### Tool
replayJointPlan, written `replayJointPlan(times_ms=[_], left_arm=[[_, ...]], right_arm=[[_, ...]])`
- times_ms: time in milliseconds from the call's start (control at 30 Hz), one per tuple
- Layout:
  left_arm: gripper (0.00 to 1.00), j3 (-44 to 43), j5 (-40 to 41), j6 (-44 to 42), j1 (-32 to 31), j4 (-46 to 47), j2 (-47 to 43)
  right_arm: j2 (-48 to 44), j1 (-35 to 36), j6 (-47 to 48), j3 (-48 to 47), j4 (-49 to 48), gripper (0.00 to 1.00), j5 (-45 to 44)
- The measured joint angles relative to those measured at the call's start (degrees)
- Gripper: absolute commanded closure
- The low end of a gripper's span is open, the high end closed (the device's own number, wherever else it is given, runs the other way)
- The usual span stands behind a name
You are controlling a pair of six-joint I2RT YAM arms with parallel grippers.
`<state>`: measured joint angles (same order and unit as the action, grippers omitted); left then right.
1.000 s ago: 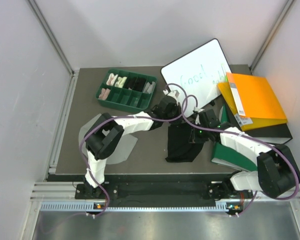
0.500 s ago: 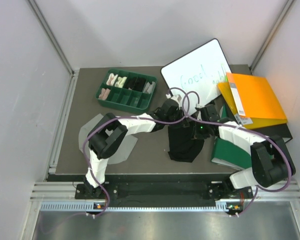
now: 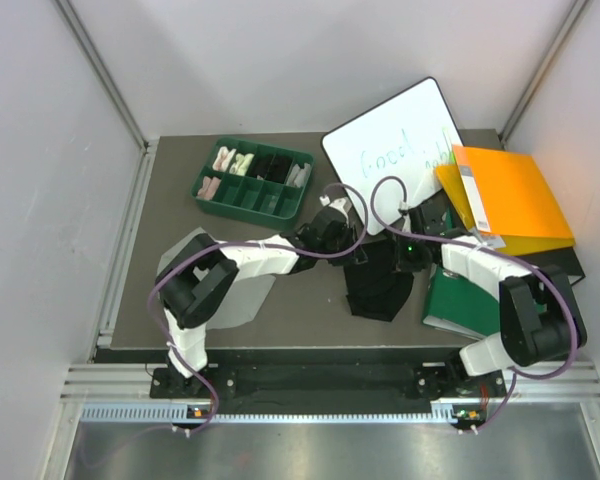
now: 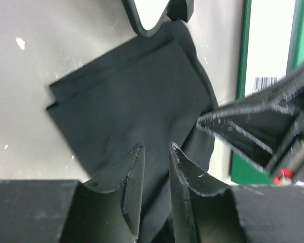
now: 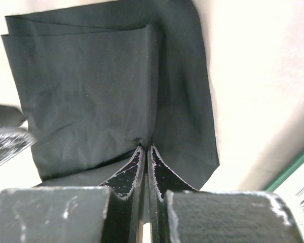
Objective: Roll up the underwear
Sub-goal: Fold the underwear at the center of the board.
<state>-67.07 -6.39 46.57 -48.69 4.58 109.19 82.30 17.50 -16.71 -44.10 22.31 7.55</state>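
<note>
The right claw (image 5: 146,148) is pressed tight together; its tips pinch a crease of the black underwear (image 5: 86,86); the crease runs straight out ahead of the tips. The left claw (image 4: 156,148) is spread a little, with a thin gap between its fingers; it sits right over the same black cloth and nothing shows pinched in it. The two claws are close, tips pointing at each other; the right one shows blurry just beside the left one.

The black underwear is folded flat in layers on the tabletop (image 3: 300,310); its long way runs from the two claws back toward the arm bases, tilted a bit; the claws are at its far end.

A green binder (image 3: 460,305) lies just behind the right claw, under that arm; an orange folder (image 3: 510,200) and a whiteboard (image 3: 390,140) are past it. The light grey underwear (image 3: 172,268) lies flat well behind the left claw, partly under that arm; a green tray (image 3: 240,208) of small cloth rolls sits off to that claw's side.
</note>
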Motion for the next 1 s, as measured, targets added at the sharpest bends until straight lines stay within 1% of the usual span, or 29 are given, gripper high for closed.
replayJointPlan(times_ms=[133,400,467,567,633,767,1000], left_arm=[[0.67,1.99,0.07,0.0,-0.2,-0.33,-2.54],[0.51,7.04,0.0,-0.17,-2.97,-2.8,-7.34],[0.48,8.92,-0.2,0.33,-3.69,-3.15,-8.55],[0.47,11.04,-0.24,1.66,-4.63,-3.69,-9.77],[0.44,12.15,-0.24,2.73,-5.18,-3.74,-10.34],[0.43,12.98,-0.17,4.11,-5.92,-3.78,-10.45],[0.44,12.98,0.31,5.51,-7.19,-4.0,-10.45]], right_arm=[[1.22,-0.76,1.09,-1.07,0.37,1.0,-0.17],[2.05,-1.6,2.4,-3.06,1.01,1.0,-0.17],[2.49,-1.66,2.64,-3.32,1.03,1.0,-0.13],[2.95,-1.66,2.8,-3.61,1.29,1.0,-0.11],[2.95,-1.66,2.82,-3.61,1.33,1.0,-0.02],[2.95,-1.66,2.97,-3.61,1.31,1.0,0.28],[2.95,-1.66,3.21,-3.61,1.31,1.0,0.83]])
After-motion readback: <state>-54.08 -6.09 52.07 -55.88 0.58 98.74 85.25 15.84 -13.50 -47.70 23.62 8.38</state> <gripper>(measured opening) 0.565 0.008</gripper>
